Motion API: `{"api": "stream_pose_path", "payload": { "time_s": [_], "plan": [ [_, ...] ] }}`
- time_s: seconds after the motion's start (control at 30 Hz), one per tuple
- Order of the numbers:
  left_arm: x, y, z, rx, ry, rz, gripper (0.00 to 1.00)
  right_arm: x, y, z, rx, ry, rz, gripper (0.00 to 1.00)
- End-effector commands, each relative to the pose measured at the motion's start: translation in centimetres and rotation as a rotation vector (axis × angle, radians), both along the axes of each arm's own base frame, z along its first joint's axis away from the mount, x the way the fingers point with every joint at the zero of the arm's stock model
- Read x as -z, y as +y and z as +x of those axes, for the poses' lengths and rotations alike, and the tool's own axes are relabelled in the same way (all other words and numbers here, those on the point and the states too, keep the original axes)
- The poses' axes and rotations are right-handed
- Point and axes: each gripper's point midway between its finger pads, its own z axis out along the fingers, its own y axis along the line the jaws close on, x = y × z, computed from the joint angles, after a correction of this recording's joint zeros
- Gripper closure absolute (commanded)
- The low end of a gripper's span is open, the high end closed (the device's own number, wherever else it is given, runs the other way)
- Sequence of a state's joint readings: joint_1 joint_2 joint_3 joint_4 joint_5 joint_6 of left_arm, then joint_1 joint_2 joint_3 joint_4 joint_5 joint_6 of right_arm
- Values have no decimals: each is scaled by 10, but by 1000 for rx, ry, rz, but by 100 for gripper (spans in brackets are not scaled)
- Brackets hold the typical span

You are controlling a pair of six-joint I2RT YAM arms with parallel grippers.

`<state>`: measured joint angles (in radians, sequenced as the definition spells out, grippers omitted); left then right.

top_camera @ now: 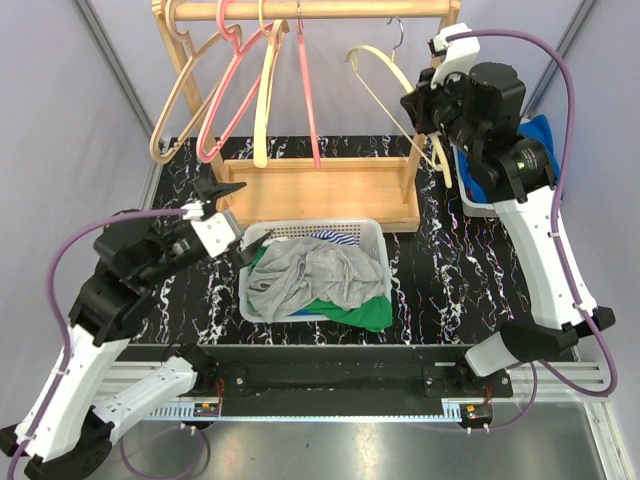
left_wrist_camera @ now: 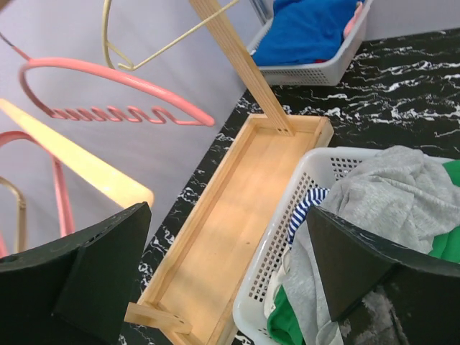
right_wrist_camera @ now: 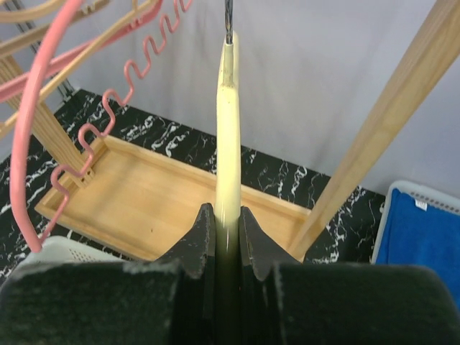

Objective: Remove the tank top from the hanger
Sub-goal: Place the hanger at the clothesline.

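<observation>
Entry one, left pincer [left_wrist_camera: 228,214]: we record its jaws spread wide, holding nothing. Just to its right stands a white basket [left_wrist_camera: 284,223] on the table [top_camera: 425,290]. In the basket lies the grey tank top [left_wrist_camera: 402,190], crumpled over a green garment [top_camera: 360,312] and off the hangers. Ahead of this pincer is the wooden rack tray [left_wrist_camera: 230,194].

Entry two, right pincer [right_wrist_camera: 228,215]: we note it clamped on the cream hanger [right_wrist_camera: 228,122], which is bare. Pink hangers [right_wrist_camera: 43,108] hang to its left, and a blue cloth [right_wrist_camera: 420,237] sits to its lower right.
</observation>
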<state>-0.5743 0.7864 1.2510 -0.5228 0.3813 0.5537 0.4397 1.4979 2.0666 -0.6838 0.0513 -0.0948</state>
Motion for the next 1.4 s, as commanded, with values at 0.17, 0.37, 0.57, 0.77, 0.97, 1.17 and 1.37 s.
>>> {"api": "stream_pose_path", "payload": {
  "time_s": [0.17, 0.37, 0.57, 0.77, 0.97, 1.17, 1.37],
  "plan": [
    [-56, 15, -9, -58, -57, -115, 1, -67, 8, 27, 6, -187, 76, 100],
    [-87, 22, -8, -97, -98, -175, 1, -60, 10, 63, 26, -176, 85, 100],
    [-94, 26, -5, -126, -106, -193, 1, -53, 2, 90, 27, -152, 138, 100],
    [-94, 27, -4, -138, -99, -205, 1, -40, 7, 95, 6, -118, 137, 100],
    [-87, 26, -3, -137, -90, -198, 1, -16, 12, 93, -19, -61, 127, 100],
    [-73, 26, 3, -162, -45, -196, 1, 5, 15, 84, -40, -1, 143, 91],
    [-46, 33, 14, -240, 22, -212, 1, 34, 8, 68, -7, 76, 167, 0]
  ]
}}
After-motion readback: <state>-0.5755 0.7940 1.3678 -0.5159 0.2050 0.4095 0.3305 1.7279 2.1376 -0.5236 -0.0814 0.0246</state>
